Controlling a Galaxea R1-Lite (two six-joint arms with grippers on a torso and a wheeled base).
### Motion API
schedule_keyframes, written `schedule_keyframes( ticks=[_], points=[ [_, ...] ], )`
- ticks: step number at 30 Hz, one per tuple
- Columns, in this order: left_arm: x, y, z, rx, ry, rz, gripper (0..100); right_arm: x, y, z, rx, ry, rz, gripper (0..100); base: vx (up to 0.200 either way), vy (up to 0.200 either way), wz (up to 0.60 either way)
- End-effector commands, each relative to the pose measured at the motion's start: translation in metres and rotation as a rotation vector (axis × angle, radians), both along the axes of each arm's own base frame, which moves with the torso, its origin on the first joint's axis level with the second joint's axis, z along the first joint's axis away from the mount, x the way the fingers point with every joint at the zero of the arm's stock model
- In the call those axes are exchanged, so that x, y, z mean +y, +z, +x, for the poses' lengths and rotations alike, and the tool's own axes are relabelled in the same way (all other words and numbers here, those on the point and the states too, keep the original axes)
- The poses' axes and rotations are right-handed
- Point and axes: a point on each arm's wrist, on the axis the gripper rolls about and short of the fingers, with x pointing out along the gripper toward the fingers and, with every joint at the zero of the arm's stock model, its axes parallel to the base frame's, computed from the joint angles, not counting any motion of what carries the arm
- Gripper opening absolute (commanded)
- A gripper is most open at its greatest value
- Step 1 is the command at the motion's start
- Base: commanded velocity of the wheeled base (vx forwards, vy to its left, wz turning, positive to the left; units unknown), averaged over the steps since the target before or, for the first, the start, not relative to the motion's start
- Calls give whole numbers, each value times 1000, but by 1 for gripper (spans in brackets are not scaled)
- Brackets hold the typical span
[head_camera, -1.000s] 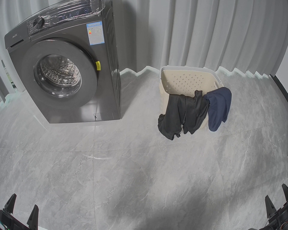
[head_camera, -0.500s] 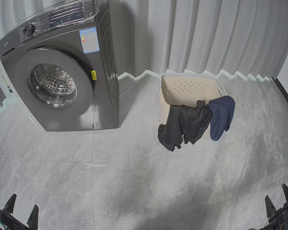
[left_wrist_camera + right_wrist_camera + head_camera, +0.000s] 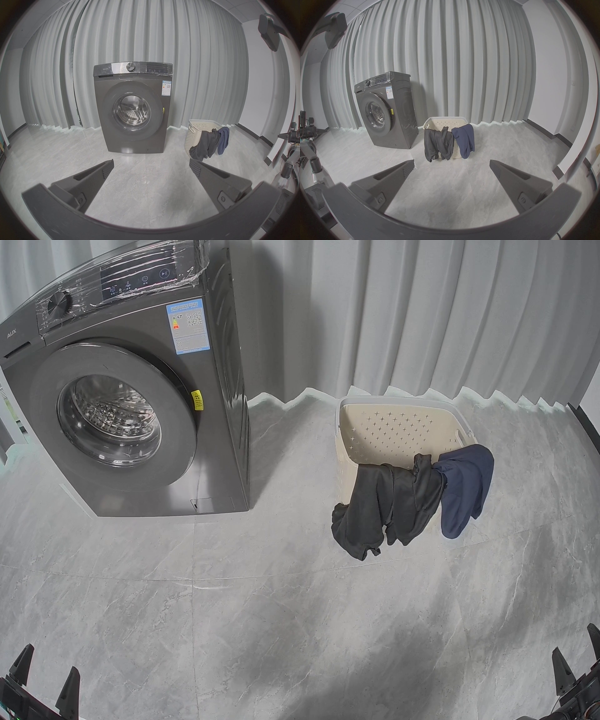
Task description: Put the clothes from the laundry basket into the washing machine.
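A dark grey front-loading washing machine [image 3: 131, 390] stands at the far left, its round door facing me and closed. A cream laundry basket [image 3: 400, 427] sits on the floor to its right. Over the basket's near rim hang a dark grey garment [image 3: 387, 502] and a navy garment [image 3: 465, 487]. My left gripper [image 3: 45, 674] is low at the near left, open and empty. At the near right my right gripper [image 3: 578, 659] is also open and empty. Both are far from the basket. The wrist views show the washing machine [image 3: 132, 107] and basket [image 3: 447, 123] ahead.
White curtains [image 3: 406, 309] hang behind the machine and basket. Grey tiled floor [image 3: 281, 615] stretches open between me and them. A dark baseboard [image 3: 584, 421] runs along the right wall.
The whole head view has shifted: washing machine and basket sit lower and larger in the picture, so the camera has moved nearer. Both grippers hold the same place in the picture.
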Motion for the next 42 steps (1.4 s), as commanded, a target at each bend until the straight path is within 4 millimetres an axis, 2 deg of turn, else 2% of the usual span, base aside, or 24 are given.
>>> schedule_keyframes(
  ticks=[1, 8, 23, 38, 42],
  points=[
    [0, -4, 0, -5, 1, -1, 100, 0, -5, 0, 2, 1, -1, 100, 0, 0, 0],
    [0, -4, 0, -3, 1, -1, 100, 0, -5, 0, 2, 1, -1, 100, 171, -171, 0],
    [0, -4, 0, -3, 1, -1, 100, 0, -5, 0, 2, 2, 1, 100, 0, -200, 0],
    [0, -4, 0, -3, 1, -3, 100, 0, -5, 0, 2, 2, 1, 100, 0, 0, 0],
    [0, -4, 0, -3, 1, -3, 100, 0, -5, 0, 2, 2, 1, 100, 0, -200, 0]
  ],
)
